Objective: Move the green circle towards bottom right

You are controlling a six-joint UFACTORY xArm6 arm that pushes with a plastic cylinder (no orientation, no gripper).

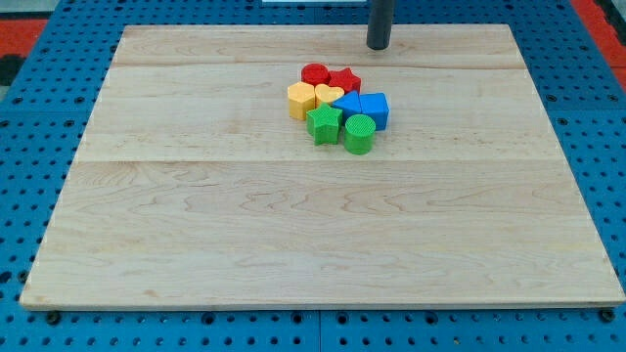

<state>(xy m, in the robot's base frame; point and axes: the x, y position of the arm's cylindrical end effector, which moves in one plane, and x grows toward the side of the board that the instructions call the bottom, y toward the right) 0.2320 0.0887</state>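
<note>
1. The green circle (359, 134) stands upright, nearest the view's bottom in the cluster on the bench (293, 244), touching the green star (324, 124) and blue block (372, 110). Being round, it has no long axis or heading.
2. Behind lie yellow and red blocks.
3. My tip (379, 46) sits farthest, apart from all blocks; no pincer exists. I'd judge it best to come round to the circle's lower-right, avoiding neighbours.

A pale wooden board (323, 235) fills nearly the whole view, its planks running left to right with faint seams and soft grain. Under it lies a blue perforated base (20, 196), its holes in neat rows, peeking out on every side. Red patches (29, 24) show at both top corners. Light is even, shadows soft.
</note>
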